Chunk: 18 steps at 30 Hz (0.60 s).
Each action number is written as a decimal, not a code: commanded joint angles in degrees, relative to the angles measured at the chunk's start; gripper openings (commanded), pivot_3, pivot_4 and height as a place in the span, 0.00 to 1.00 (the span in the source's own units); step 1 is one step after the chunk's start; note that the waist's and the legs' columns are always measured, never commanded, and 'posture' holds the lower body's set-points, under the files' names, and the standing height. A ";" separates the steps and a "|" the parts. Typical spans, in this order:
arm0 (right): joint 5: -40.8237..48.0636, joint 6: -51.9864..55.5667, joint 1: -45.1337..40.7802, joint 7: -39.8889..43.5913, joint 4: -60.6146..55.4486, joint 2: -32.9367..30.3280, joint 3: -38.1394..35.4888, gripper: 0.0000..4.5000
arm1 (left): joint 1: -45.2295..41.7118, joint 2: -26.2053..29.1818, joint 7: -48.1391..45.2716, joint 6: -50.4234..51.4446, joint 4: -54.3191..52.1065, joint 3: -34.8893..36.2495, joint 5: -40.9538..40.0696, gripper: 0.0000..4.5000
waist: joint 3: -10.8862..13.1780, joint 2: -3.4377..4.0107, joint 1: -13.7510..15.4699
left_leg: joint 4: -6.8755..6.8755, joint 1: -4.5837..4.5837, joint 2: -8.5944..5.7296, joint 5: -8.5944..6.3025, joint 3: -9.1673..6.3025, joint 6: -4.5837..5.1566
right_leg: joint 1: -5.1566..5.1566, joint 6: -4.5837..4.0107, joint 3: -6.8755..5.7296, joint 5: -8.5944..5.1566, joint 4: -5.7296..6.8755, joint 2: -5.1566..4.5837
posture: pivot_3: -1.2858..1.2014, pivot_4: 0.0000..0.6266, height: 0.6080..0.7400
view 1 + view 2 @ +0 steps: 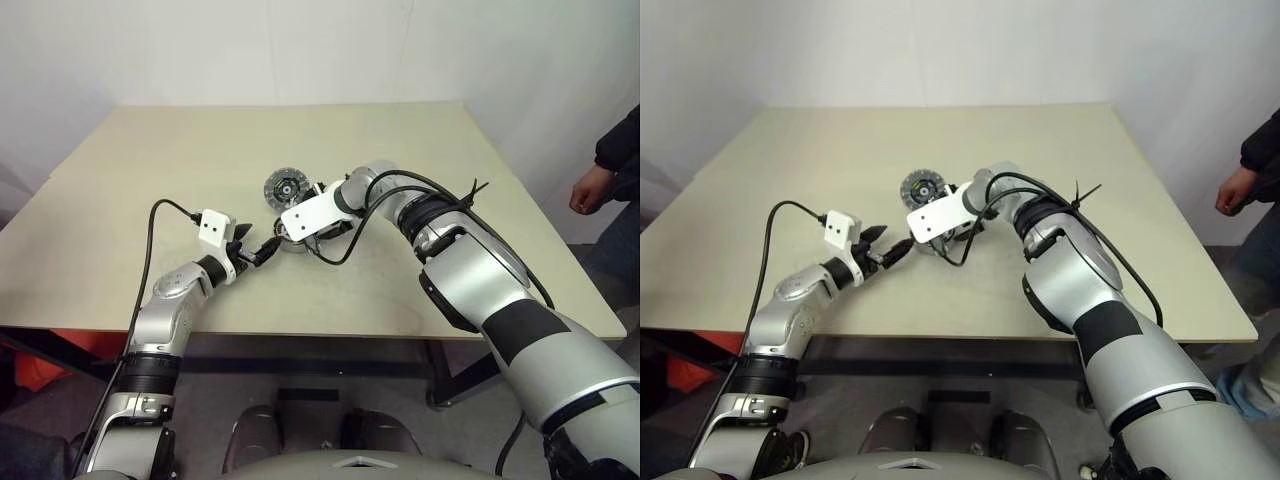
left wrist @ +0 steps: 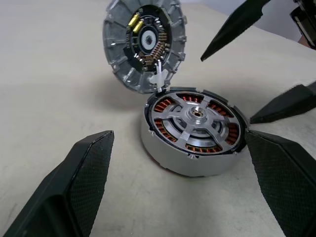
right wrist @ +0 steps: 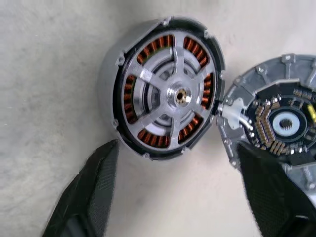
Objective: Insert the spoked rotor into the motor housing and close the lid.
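The motor housing (image 2: 168,155), a short silver cup ringed with copper windings, stands on the table with the spoked rotor (image 2: 197,118) seated inside it. The lid (image 2: 145,44) stands open at the housing's far edge, inner face showing, joined to it by a small white piece. In the head views the lid (image 1: 285,186) shows just beyond my right wrist. My left gripper (image 2: 177,143) is open, level with the housing, with a finger to either side and short of it. My right gripper (image 3: 177,148) hangs open above the housing, tilted down, holding nothing.
The tan table (image 1: 120,180) has bare room on all sides of the motor. A black cable (image 1: 150,260) loops off my left wrist. A person in a dark sleeve (image 1: 618,140) stands past the table's right edge.
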 commanded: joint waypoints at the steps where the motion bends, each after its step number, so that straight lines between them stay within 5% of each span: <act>1: 1.12 -0.61 -2.57 0.31 -0.86 0.08 -1.07 1.00 | -1.31 0.71 0.01 -1.30 -0.84 0.74 0.11 1.00 | 0.00 0.00 0.09 | 0.00 -0.01 0.00 0.00 0.00 0.00 | 0.00 0.00 0.00 0.00 0.00 0.00 | 0.52 0.00 1.00; 10: 0.05 -0.35 -2.74 -2.51 -0.84 0.33 -0.45 1.00 | -1.18 0.64 0.34 -1.46 -0.68 0.84 0.19 1.00 | 0.00 0.00 -0.12 | 0.00 -0.05 0.02 0.01 0.02 -0.01 | -0.10 0.00 0.01 0.00 0.03 0.00 | 0.52 0.00 1.00; 13: 1.14 -0.66 -2.81 -1.01 -0.86 0.29 -1.43 0.88 | -1.15 0.65 0.40 -1.55 -0.62 0.85 0.24 1.00 | 0.00 0.00 -0.15 | 0.00 -0.07 0.01 0.01 0.02 -0.01 | -0.11 -0.01 0.01 0.01 0.02 0.00 | 0.52 0.00 1.00; 18: 0.99 -1.04 -2.84 -1.39 -1.03 0.15 -1.52 0.49 | -1.15 0.67 0.53 -1.71 -0.53 0.85 0.29 1.00 | 0.00 0.00 -0.62 | 0.00 -0.12 0.02 0.01 0.02 -0.01 | -0.16 -0.01 0.01 0.01 0.03 0.00 | 0.52 0.00 1.00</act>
